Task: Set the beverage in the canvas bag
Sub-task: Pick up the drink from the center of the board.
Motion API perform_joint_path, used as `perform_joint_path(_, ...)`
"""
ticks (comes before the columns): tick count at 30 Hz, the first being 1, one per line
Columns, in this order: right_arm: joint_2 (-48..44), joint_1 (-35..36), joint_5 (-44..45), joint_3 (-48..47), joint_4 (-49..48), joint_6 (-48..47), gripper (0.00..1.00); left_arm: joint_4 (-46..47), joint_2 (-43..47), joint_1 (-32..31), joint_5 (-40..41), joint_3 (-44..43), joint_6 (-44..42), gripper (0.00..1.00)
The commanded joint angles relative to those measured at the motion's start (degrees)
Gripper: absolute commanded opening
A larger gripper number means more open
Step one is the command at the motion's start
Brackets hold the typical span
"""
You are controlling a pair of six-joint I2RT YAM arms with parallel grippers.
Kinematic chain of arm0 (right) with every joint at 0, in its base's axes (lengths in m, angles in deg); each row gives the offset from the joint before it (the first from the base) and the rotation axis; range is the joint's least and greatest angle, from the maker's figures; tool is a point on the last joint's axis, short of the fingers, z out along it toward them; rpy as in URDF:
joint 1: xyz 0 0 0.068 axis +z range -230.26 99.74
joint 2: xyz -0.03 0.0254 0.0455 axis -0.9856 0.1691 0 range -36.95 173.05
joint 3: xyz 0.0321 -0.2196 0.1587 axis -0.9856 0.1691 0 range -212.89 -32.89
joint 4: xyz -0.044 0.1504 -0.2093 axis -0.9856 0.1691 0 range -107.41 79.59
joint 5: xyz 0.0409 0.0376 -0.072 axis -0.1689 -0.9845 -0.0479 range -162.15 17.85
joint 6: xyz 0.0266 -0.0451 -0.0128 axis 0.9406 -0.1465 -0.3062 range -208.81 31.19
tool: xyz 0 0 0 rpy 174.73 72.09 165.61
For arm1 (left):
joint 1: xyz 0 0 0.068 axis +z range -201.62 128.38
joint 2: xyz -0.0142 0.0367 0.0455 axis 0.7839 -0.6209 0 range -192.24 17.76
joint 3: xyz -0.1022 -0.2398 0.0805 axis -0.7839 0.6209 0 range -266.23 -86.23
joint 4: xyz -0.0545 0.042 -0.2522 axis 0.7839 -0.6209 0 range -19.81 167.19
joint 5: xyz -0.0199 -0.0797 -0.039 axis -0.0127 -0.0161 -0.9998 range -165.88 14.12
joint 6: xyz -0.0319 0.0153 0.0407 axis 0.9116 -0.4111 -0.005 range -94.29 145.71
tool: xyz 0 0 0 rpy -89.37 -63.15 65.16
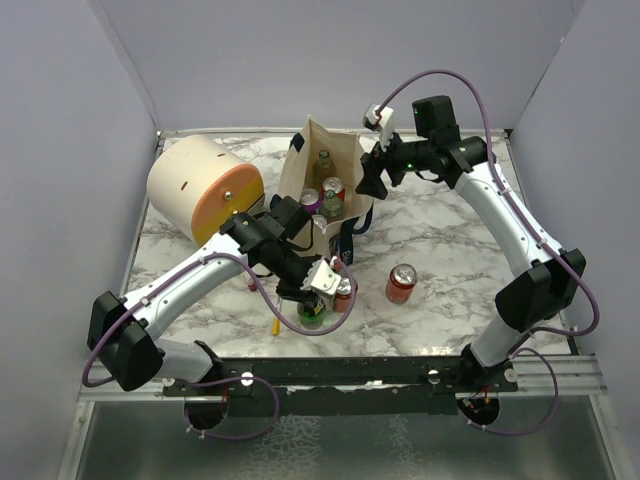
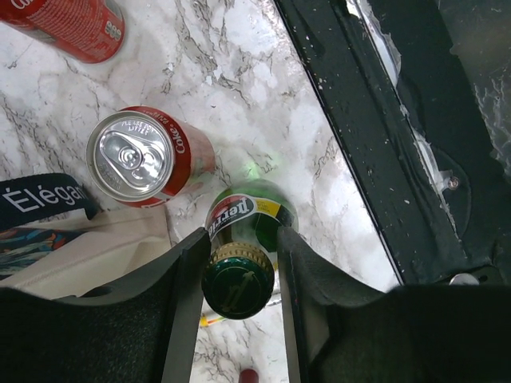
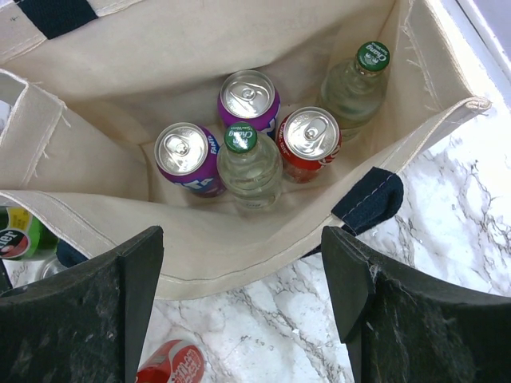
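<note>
A green glass bottle [image 2: 238, 279] with a green cap stands on the marble table beside a red can [image 2: 144, 155]. My left gripper [image 2: 243, 233] comes down over it, both fingers closing on the sides of its neck. From above, the left gripper [image 1: 310, 296] covers the green bottle [image 1: 312, 316], just in front of the canvas bag [image 1: 298, 170]. The canvas bag [image 3: 200, 40] stands open, with two purple cans, a red can [image 3: 310, 136] and two clear bottles inside. My right gripper [image 3: 242, 239] hangs open over the bag's near rim, holding nothing; from above, this right gripper [image 1: 372, 180] is at the bag's right side.
A cream-and-orange drum [image 1: 205, 188] stands at the back left. A second red can [image 1: 401, 283] stands right of the bag, and a small yellow stick [image 1: 273, 325] lies near the front. The black rail [image 1: 350, 372] runs along the near edge. Grey walls enclose the table.
</note>
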Motion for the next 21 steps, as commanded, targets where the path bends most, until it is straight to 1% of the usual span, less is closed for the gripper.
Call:
perform_joint_path(1,-2.0,-0.1,0.7,0.1,-1.0,-0.9,0.79,-0.7,2.0,-0.3,1.2,-0.1,-0.1,0.39)
perform_joint_path(4,-1.9,-0.1,0.5,0.0,-0.9,-1.2,0.79,-1.0,1.9,-0.3,1.7,-0.9,0.4,0.27)
perform_joint_path(7,-2.1,-0.2,0.7,-0.2,-0.5,-1.9,0.79,-2.8,1.3,-0.3,2.3,-3.8,1.4,0.03)
perform_joint_path(8,-2.3,-0.1,0.9,-0.3,-0.3,-2.1,0.79,-3.6,1.0,-0.3,2.8,-5.4,2.3,0.0)
perform_joint_path(12,-3.3,-0.1,1.0,0.3,0.3,-2.7,0.79,-6.9,0.4,-0.3,3.4,-12.1,6.3,0.0)
perform_joint_path(16,-3.5,0.0,0.2,0.5,0.8,-2.4,0.79,-8.3,1.3,-0.3,2.9,-17.9,10.4,0.0)
perform_joint_path(21,-2.4,0.0,-0.2,-1.8,0.9,-2.0,0.79,-9.5,2.4,-0.3,2.3,-24.8,13.3,0.0)
